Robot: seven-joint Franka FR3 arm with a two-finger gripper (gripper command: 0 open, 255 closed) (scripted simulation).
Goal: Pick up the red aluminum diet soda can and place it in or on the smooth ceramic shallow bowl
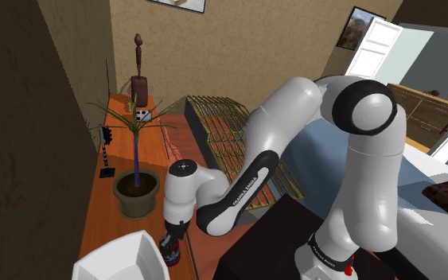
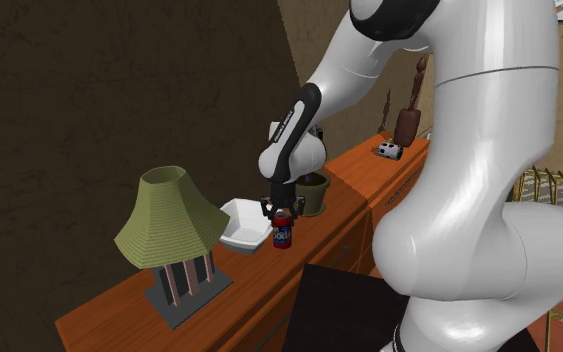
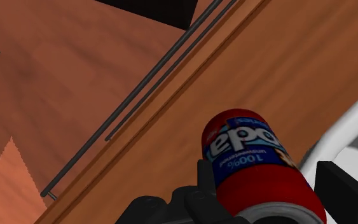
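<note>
A red soda can (image 2: 282, 234) with a blue label is upright at the front edge of the orange-brown wooden dresser top (image 2: 349, 165). My black gripper (image 2: 281, 211) comes down from above and is shut on its upper part. In the wrist view the can (image 3: 254, 167) is clasped between the two fingers (image 3: 208, 186). The white shallow bowl (image 2: 241, 226) sits right beside the can, at its left in the second exterior view. In the shoulder view the can (image 1: 171, 254) is just right of the bowl (image 1: 122, 259), under the gripper (image 1: 171, 241). I cannot tell whether the can touches the wood.
A potted plant (image 1: 136, 191) stands just behind the gripper. A green-shaded lamp (image 2: 167, 240) stands left of the bowl in the second exterior view. A tall wooden figurine (image 1: 139, 75) and a small spotted box (image 1: 142, 115) are at the dresser's far end. A wire basket (image 1: 226, 127) lies beside the dresser.
</note>
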